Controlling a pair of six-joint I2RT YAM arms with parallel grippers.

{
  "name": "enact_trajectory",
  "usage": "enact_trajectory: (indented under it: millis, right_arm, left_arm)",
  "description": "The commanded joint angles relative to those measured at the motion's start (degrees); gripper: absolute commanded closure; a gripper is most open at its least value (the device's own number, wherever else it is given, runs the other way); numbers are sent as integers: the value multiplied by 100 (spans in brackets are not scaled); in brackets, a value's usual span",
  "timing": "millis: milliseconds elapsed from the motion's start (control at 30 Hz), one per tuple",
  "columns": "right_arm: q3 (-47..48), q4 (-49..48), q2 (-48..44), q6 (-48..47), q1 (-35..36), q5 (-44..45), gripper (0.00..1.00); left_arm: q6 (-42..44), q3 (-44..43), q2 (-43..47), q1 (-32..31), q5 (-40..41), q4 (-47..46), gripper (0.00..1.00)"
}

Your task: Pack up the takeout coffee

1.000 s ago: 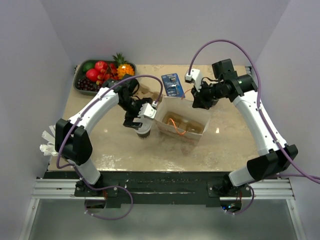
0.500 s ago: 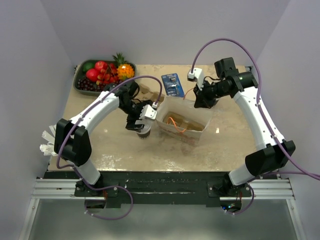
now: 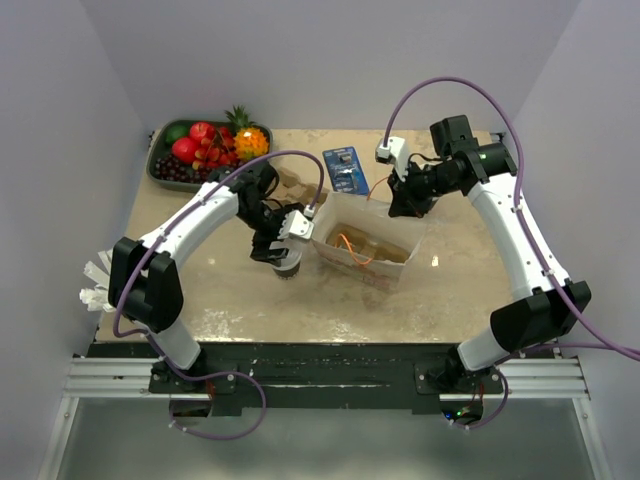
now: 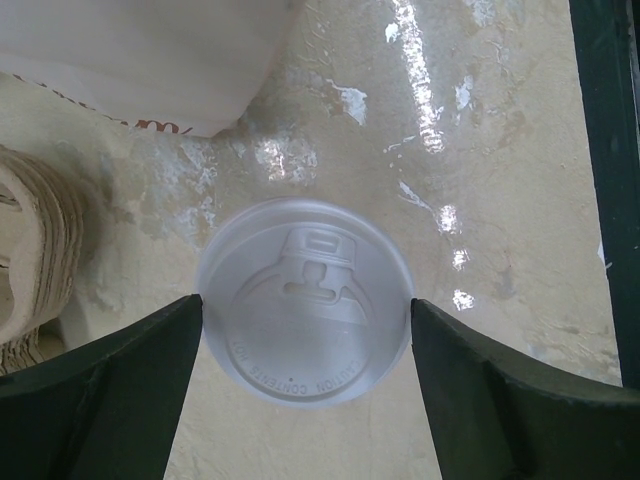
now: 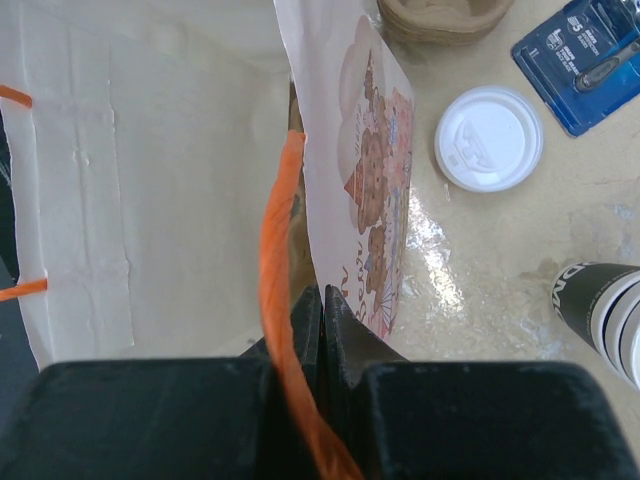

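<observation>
The takeout coffee (image 4: 305, 300) shows from above as a round white lid; the lid hides its brown body. My left gripper (image 4: 303, 312) is shut on it, one finger against each side of the lid, just left of the white paper bag (image 3: 365, 245). The same hold shows in the top view (image 3: 286, 262). I cannot tell whether the cup touches the table. My right gripper (image 5: 322, 300) is shut on the far rim of the bag (image 5: 345, 200), beside its orange handle (image 5: 278, 240), holding the mouth open.
A brown pulp cup carrier (image 3: 292, 186) and a blue packet (image 3: 345, 168) lie behind the bag. A second white lid (image 5: 490, 138) and a stack of nested dark cups (image 5: 600, 300) lie by the bag's far side. A fruit tray (image 3: 205, 150) stands far left.
My right gripper has barely moved, and the bag's mouth looks the same. The left gripper and the cup have barely moved.
</observation>
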State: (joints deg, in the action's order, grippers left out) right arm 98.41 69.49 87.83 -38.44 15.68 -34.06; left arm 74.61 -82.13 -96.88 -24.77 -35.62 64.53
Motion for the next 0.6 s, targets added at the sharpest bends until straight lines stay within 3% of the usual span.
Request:
enact_trajectory:
  millis: [0, 367, 567]
  right_arm:
    - [178, 29, 15, -41, -30, -180, 100]
    - [205, 20, 23, 3, -30, -171, 100]
    - [196, 20, 15, 3, -39, -144, 100]
  left_arm:
    - [71, 21, -41, -10, -95, 112, 12]
    - [-175, 408, 231, -10, 2, -547, 11]
    - [-131, 382, 187, -10, 20, -389, 23]
